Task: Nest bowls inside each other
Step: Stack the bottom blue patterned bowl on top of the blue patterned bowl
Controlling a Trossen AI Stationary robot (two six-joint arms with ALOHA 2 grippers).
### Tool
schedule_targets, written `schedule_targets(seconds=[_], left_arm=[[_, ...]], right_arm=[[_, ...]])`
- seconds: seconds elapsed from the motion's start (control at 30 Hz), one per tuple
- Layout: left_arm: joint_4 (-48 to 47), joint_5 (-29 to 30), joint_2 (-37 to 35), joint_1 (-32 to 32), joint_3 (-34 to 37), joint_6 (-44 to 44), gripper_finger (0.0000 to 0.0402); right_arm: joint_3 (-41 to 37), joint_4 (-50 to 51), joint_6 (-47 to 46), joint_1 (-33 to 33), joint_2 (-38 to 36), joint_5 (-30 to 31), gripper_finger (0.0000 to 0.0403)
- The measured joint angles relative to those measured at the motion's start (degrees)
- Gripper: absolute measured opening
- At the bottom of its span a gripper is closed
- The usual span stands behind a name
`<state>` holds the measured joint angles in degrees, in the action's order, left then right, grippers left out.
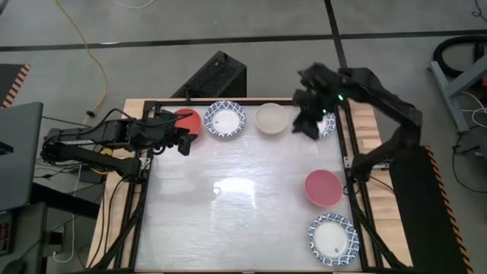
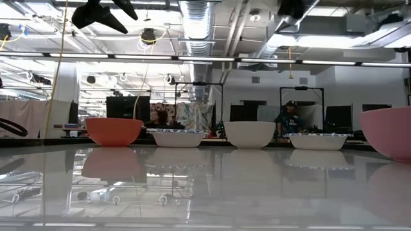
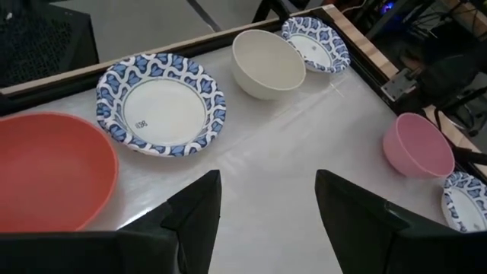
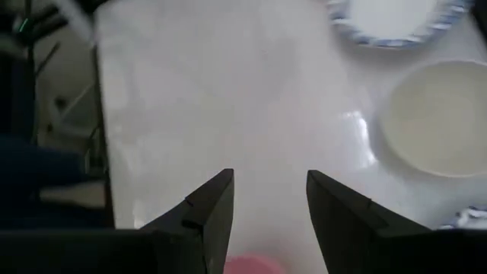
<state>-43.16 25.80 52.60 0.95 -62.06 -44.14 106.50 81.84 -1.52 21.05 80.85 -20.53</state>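
Along the table's far edge stand a red bowl (image 1: 186, 120), a white bowl with a blue-patterned rim (image 1: 224, 119), a plain cream bowl (image 1: 271, 119) and a second blue-rimmed bowl (image 1: 329, 126), which my right arm partly covers. A pink bowl (image 1: 323, 187) and a third blue-rimmed bowl (image 1: 333, 237) sit near the right edge. Each bowl rests upright on its base, apart from the others. My left gripper (image 3: 266, 205) hangs open just on the near side of the red bowl (image 3: 53, 171). My right gripper (image 4: 268, 190) is open, high above the far right, beside the cream bowl (image 4: 441, 118).
A black frame rail (image 1: 142, 190) runs around the glossy tabletop, with wooden edges outside it. A black box (image 1: 213, 76) stands beyond the far edge. The middle and near left of the tabletop (image 1: 228, 213) carry no bowls. A person (image 2: 290, 117) sits in the room behind.
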Motion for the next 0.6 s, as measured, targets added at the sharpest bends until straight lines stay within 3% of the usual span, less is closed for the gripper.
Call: schedule_targets(seconds=[0.17, 0.33, 0.6], left_arm=[[0.0, -0.8, 0.0, 0.0, 0.0, 0.0, 0.0203], [0.0, -1.0, 0.0, 0.0, 0.0, 0.0, 0.0203], [-0.1, -1.4, 0.0, 0.0, 0.0, 0.0, 0.0203]], right_arm=[[0.0, 0.6, -3.0, -15.9, -1.9, 4.0, 0.0187], [0.0, 3.4, -4.4, -30.2, 1.0, 10.1, 0.0187], [0.0, 7.9, 2.1, -42.6, 10.4, 10.2, 0.0187]])
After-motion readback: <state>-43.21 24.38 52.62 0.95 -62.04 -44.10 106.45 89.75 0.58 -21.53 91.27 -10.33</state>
